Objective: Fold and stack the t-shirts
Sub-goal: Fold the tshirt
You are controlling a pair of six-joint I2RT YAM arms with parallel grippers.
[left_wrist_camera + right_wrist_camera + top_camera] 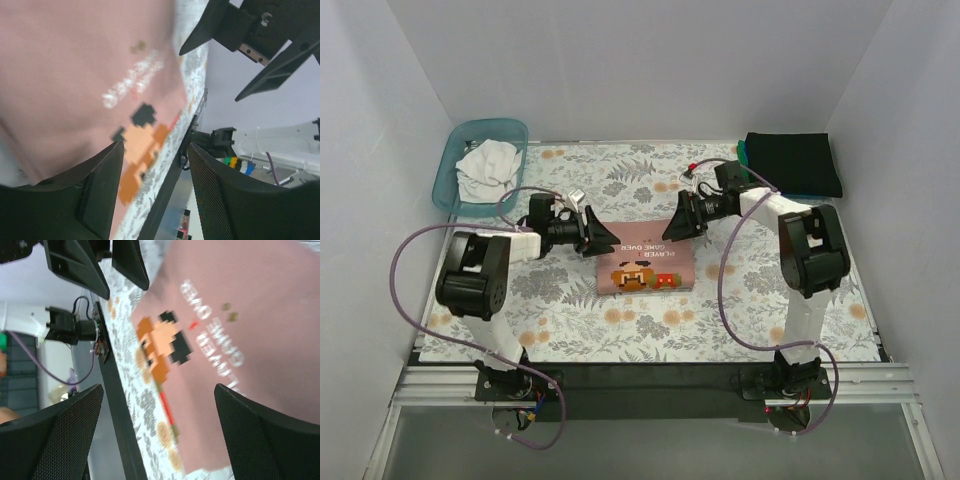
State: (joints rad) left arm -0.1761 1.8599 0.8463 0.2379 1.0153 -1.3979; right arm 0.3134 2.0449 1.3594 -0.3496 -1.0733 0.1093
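Folded dusty-pink cotton t-shirt (647, 268) lies at centre of floral table (570, 330). Spread and empty at its far edge: left hand (603, 238), right hand (672, 232). Risk: pinching only the top layer would unfold it.

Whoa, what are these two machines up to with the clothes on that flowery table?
Two robot arms are folding t-shirts. A pink t-shirt with a pixel-game print lies folded into a neat rectangle mid-table. The left pincer and the right pincer both hang open by its far corners, holding nothing. A black t-shirt sits folded at the far right, and a white t-shirt lies crumpled in the basket at the far left, not yet folded.
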